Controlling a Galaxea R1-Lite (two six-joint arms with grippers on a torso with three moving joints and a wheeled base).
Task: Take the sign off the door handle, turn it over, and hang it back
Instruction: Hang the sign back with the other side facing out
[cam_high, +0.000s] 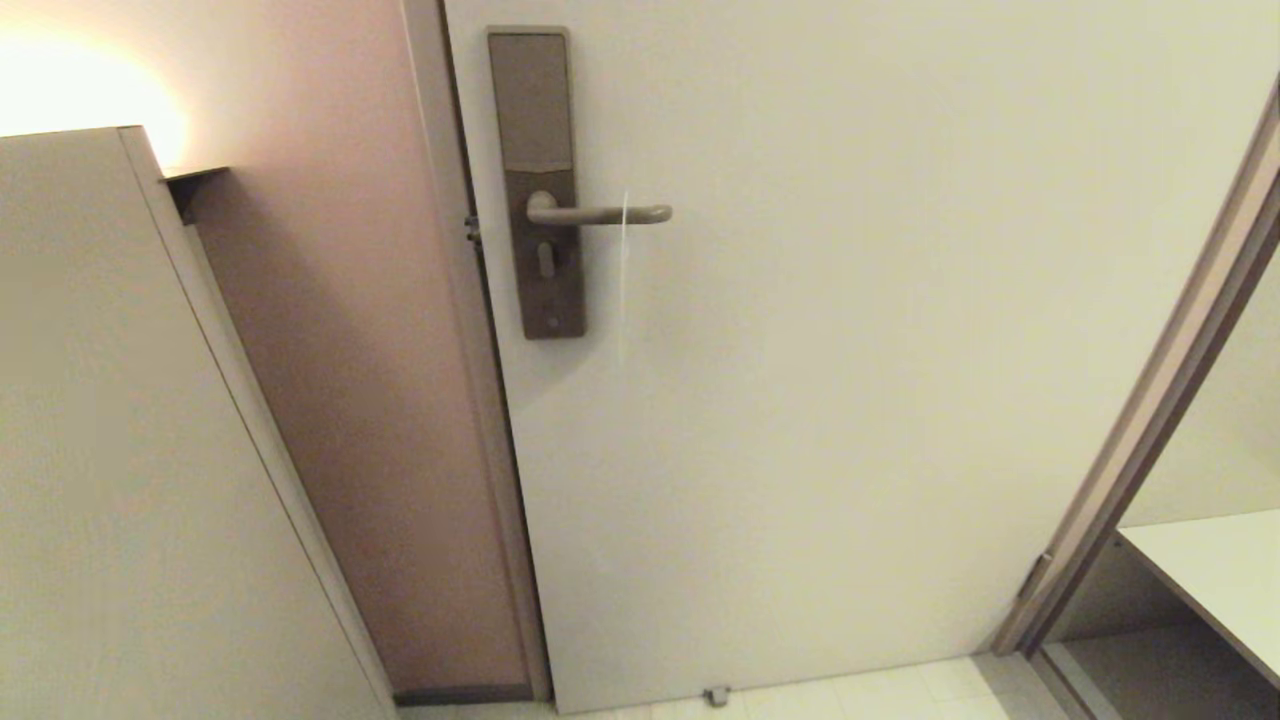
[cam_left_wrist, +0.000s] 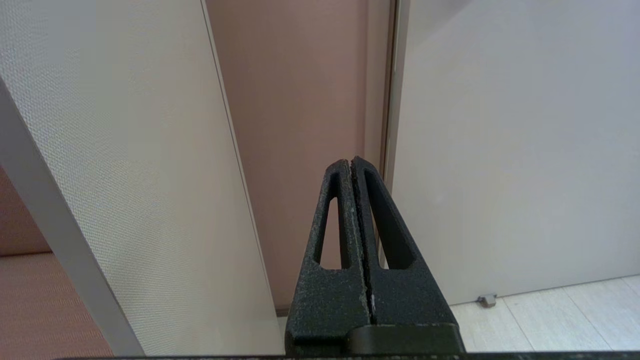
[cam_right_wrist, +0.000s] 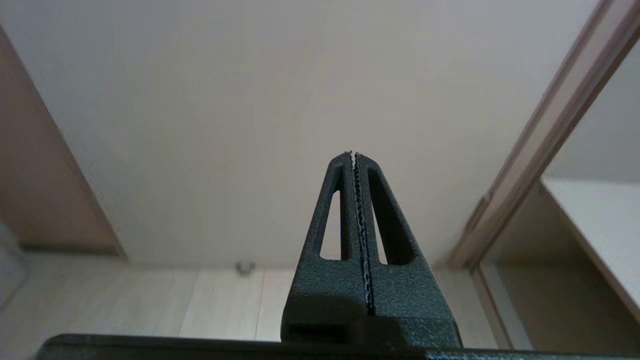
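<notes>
1. Fingers of the left gripper (cam_left_wrist: 352, 162) are pressing flat against each other, nothing lying between them; in the left wrist view the tips are pointing at the strip of pinkish wall (cam_left_wrist: 300, 125) beside the door (cam_left_wrist: 500, 150), low down near the floor.
2. Fingers of the right gripper (cam_right_wrist: 354, 155) are likewise meeting along their toothed inner faces and gripping nothing; in the right wrist view they are aiming at the lower part of the door, with the small door stop (cam_right_wrist: 244, 267) showing at the door's foot.
3. Neither arm is appearing in the head view.
4. The door handle (cam_high: 610, 214) is sticking out level from its tall backplate (cam_high: 538, 180), close to the door's latch edge.
5. The sign (cam_high: 624, 270) is hanging on the door handle, near the lever's rounded end, and is showing edge-on as a thin pale vertical line dropping below the lever; which face is turned outward cannot be told.
6. A tall pale cabinet panel (cam_high: 100, 450) is standing on the far side of the pinkish wall from the door.
7. A pale shelf (cam_high: 1210, 570) is sitting inside an open recess past the door's hinge-side frame (cam_high: 1150, 440); nothing is resting on its visible part.
</notes>
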